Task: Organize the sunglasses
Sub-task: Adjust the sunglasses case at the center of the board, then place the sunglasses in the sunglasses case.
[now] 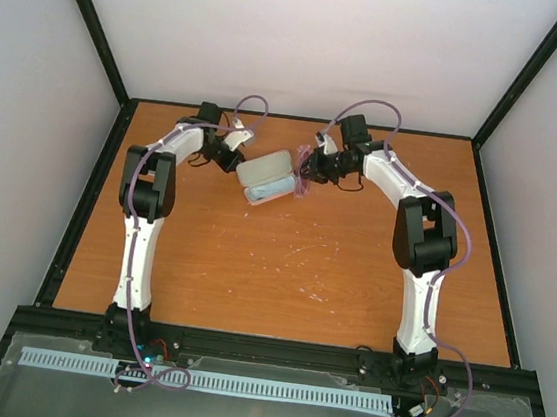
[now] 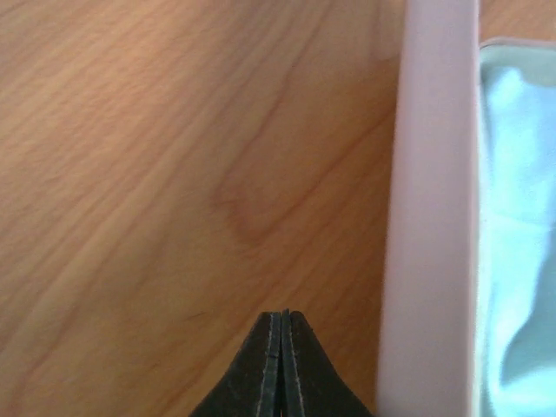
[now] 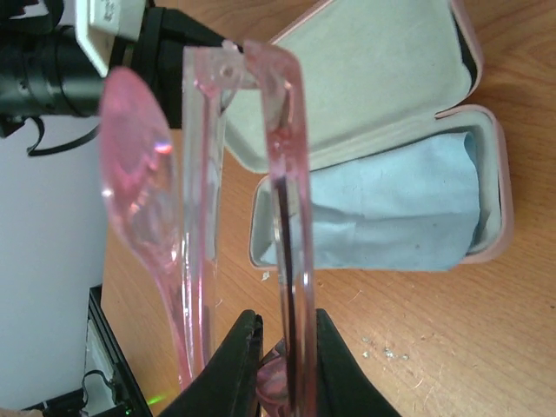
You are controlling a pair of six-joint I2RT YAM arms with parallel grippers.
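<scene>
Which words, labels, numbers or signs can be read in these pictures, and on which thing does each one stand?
No text can be read in any view.
The white label at the top left of the right wrist view: dark marks, too blurred to read.
The sunglasses, the case and the cloth: no writing visible.
</scene>
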